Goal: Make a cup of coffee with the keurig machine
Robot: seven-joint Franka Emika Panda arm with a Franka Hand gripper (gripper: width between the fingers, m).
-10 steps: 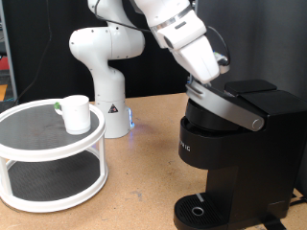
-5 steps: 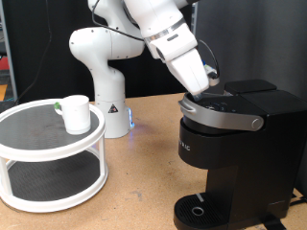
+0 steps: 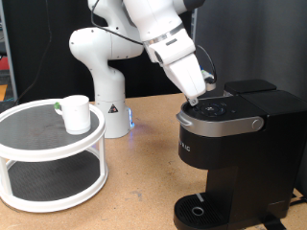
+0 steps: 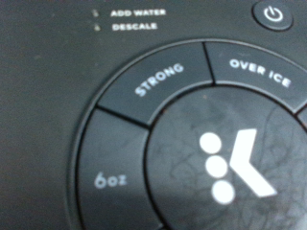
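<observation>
we see gripper [image 3: 199,94] on keurig machine [image 3: 228,153] lid, shut for brewing; jaws' state unclear; cup [image 3: 75,113] apart on stand [image 3: 48,158].

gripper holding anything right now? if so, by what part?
Nothing is seen held. The gripper is down at the closed lid of the keurig machine, over its button panel. The cup stands untouched on the white round shelf.

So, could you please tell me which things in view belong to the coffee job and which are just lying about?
Part of the job:
- keurig machine, lid down, fingers at its button panel
- cup, on the top tier of the round stand

Just lying about:
- white two-tier stand
- wooden table
</observation>
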